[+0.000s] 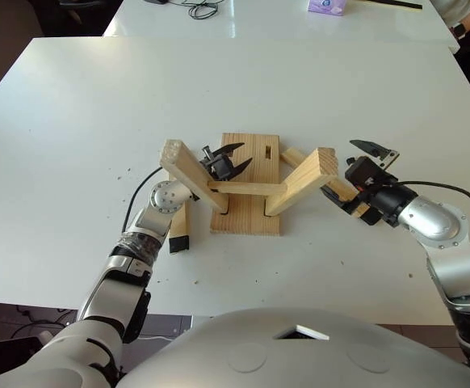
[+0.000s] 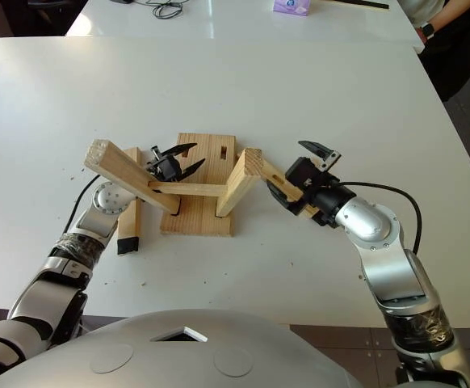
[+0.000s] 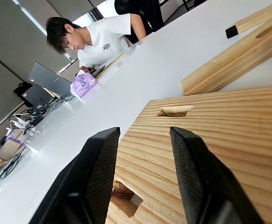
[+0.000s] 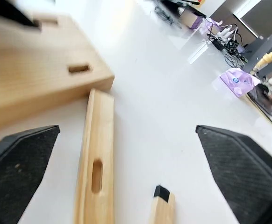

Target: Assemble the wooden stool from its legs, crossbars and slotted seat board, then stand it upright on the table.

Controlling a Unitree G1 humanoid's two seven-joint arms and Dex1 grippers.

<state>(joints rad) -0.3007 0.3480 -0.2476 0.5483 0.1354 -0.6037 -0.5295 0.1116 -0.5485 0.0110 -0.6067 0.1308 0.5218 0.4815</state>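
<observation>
Two planted legs [image 1: 188, 171], head view: tilted outward in the seat board [image 1: 247, 214], which lies flat on the counter [image 1: 81, 121], bridged by one crossbar [image 1: 247, 188]; a slotted loose leg [image 1: 293, 158] lies just beside the board's right edge.
Left claw [image 3: 145, 135], left wrist view: spread, pinching nothing, hovering above the board near an open slot [image 3: 173, 111].
Right claw [image 4: 126, 135], right wrist view: spread wide, straddling the loose leg without contact.
Technique: probably close squarely on the leg's middle, keep its mortise [image 4: 96, 176] unobstructed, and let the left claw steady the planted legs before lifting.
</observation>
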